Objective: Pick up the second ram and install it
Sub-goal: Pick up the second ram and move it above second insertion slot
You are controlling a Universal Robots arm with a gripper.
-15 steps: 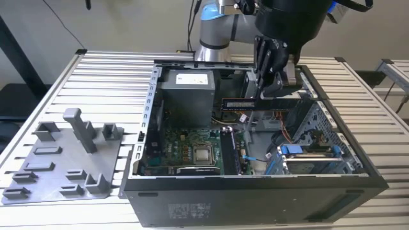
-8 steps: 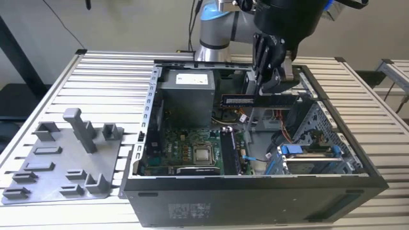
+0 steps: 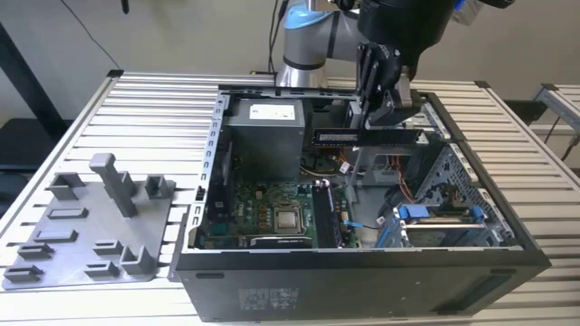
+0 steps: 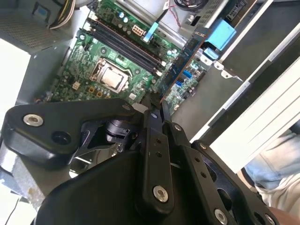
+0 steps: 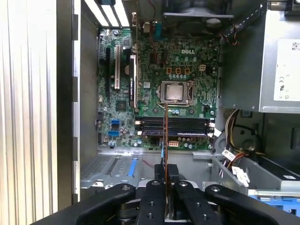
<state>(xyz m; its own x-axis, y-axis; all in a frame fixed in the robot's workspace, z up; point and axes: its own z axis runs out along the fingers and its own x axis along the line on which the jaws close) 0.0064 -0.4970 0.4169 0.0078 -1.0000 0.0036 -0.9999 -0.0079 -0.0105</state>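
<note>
My gripper (image 3: 379,128) is shut on the second ram (image 3: 367,137), a long dark stick held level above the open computer case (image 3: 363,278), over its back right part in the exterior view. In both wrist views the ram is seen edge-on, running out from between the black fingers (image 4: 151,117) as a thin blue-black strip (image 4: 182,61) and as a thin line (image 5: 165,136). Below it lies the green motherboard (image 5: 187,61) with its long black memory slots (image 5: 176,125). The stick hangs clear above the board and touches no slot.
A grey power-supply box (image 3: 263,129) fills the case's back corner, with loose cables (image 5: 234,154) beside it. The processor (image 3: 288,219) sits mid-board. A drive cage with blue latches (image 3: 412,212) stands at the exterior view's right. A grey fixture plate (image 3: 91,224) lies left of the case. A person's sleeve (image 4: 276,164) is nearby.
</note>
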